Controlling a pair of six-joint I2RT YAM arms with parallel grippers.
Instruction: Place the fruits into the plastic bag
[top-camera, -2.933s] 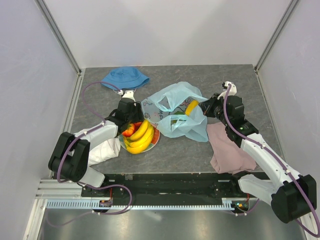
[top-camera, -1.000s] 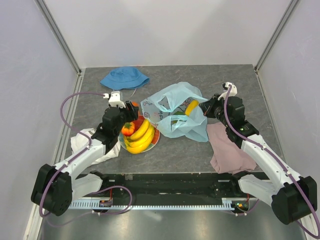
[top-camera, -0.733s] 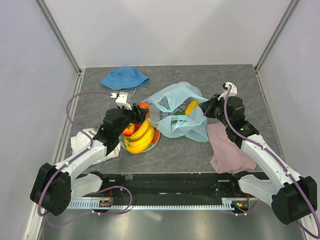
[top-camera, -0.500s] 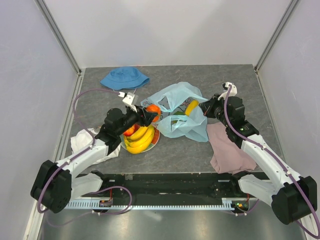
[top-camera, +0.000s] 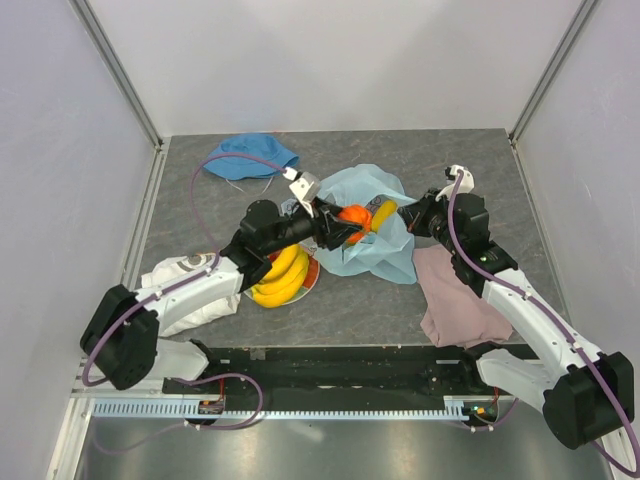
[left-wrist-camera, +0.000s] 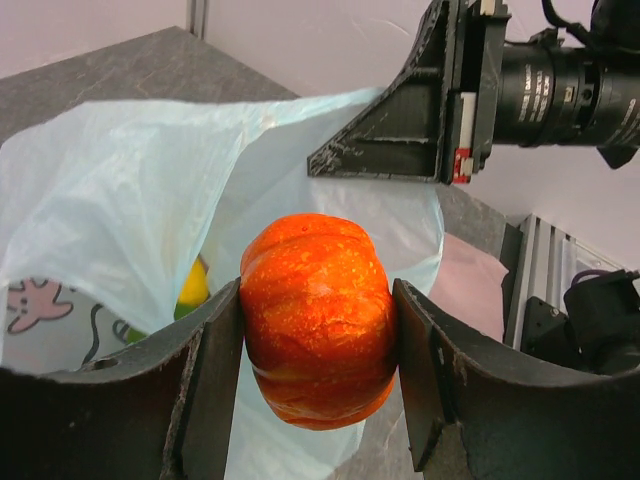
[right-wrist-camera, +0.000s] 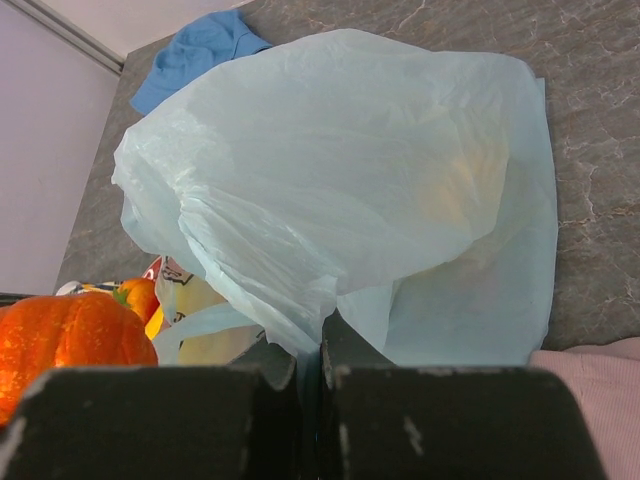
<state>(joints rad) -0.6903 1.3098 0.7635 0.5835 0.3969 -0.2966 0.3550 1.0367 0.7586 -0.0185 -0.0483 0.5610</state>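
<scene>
The left hand (left-wrist-camera: 318, 385) clamps a ribbed, glossy orange-red fruit (left-wrist-camera: 315, 290); the right hand (right-wrist-camera: 310, 365) pinches the thin, crinkled plastic bag (right-wrist-camera: 380, 180).

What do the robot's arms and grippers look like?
Both arms have white shells on the long links and black joints: left arm, right arm. A thin purple cable loops along each. The left fingers are black, broad and curved; the right fingers are black and scuffed with pale flecks.

L gripper (top-camera: 351, 221) holds orange fruit (top-camera: 357, 215) over bag (top-camera: 382, 258), tabletop (top-camera: 440, 160) centre; R gripper (top-camera: 408, 214) pinches bag's right edge; bananas (top-camera: 280, 278) lie left of bag.
</scene>
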